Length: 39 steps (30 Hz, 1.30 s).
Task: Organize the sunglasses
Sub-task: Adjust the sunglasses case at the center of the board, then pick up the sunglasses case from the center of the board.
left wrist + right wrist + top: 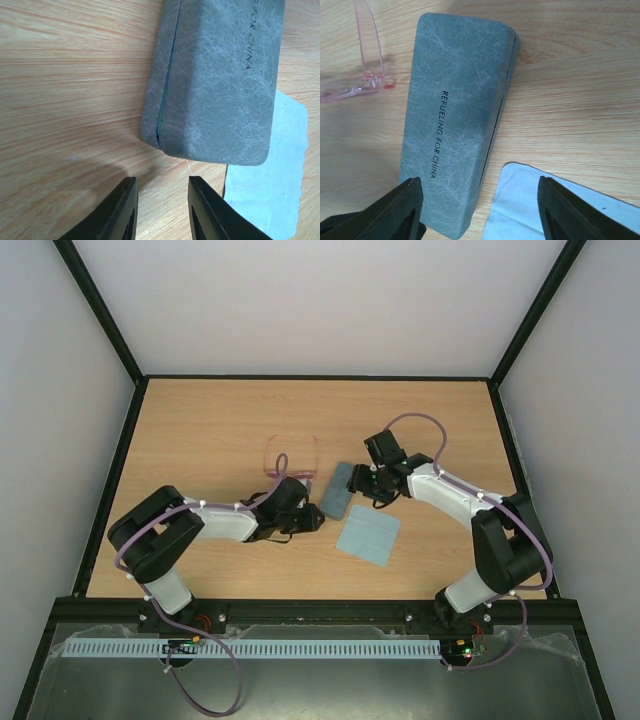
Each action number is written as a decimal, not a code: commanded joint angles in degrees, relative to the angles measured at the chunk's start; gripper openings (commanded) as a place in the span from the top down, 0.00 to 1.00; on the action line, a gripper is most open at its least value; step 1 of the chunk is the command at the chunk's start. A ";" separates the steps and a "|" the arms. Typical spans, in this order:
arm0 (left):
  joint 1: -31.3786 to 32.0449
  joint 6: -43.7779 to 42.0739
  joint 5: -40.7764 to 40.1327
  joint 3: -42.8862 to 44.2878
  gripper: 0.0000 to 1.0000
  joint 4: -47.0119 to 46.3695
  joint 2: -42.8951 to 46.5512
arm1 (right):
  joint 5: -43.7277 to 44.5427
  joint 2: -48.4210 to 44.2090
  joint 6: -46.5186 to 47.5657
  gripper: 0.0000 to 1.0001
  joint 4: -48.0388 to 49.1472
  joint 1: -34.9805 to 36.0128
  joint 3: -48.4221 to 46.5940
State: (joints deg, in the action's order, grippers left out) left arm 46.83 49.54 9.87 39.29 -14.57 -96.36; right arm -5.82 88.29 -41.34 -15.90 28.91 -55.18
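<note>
The left gripper (162, 200) has its two black fingers partly open, with a clear gap between them. Only bare wood shows in that gap, so it grasps nothing, and it hangs just short of the near corner of the grey-blue oblong leather-look case (215, 85) without touching it. The right gripper (479, 192) is released, its jaws spread wide. They stand on either side of the near end of the case (455, 115), wider than the case itself. One finger hangs over the case's corner and the other over the square light-blue cloth (520, 200); I cannot tell whether either finger rests on what lies below it. The case is closed, a thin line of green lining showing along its seam, and the words "REFUELING FOR CHINA" are printed on its lid. There is one pair of sunglasses with a thin pink translucent frame (290, 455). They lie free on the wooden table (200, 430), held by neither gripper, just beyond the left gripper (300, 512) and just beside the far left corner of the case (337, 490). Their hinge and one slim temple arm show in the right wrist view (370, 75), close to the case but apart from it. There is one case and one cloth (368, 535), the cloth flat on the table close beside the case's near end.
</note>
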 commanded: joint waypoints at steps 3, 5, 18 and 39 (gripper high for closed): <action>0.88 0.81 -1.61 -1.76 0.67 3.35 2.42 | 4.68 2.62 3.74 0.31 -8.98 3.10 -7.29; 0.60 0.06 -3.15 -1.76 0.67 5.72 4.56 | 6.00 4.17 3.65 0.29 -10.57 4.61 -9.40; -8.18 -4.10 -2.46 -6.27 0.50 13.16 14.90 | 11.96 17.62 -0.57 0.10 -19.06 9.60 -22.27; -12.25 -6.80 2.85 -9.37 0.49 10.70 16.32 | 16.74 24.79 -4.56 0.14 -21.50 10.72 -25.85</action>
State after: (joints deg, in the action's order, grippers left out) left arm 35.20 43.88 11.70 30.96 -3.51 -81.38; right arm 9.04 112.31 -44.77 -33.61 39.40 -79.46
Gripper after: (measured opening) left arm 0.508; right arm 0.872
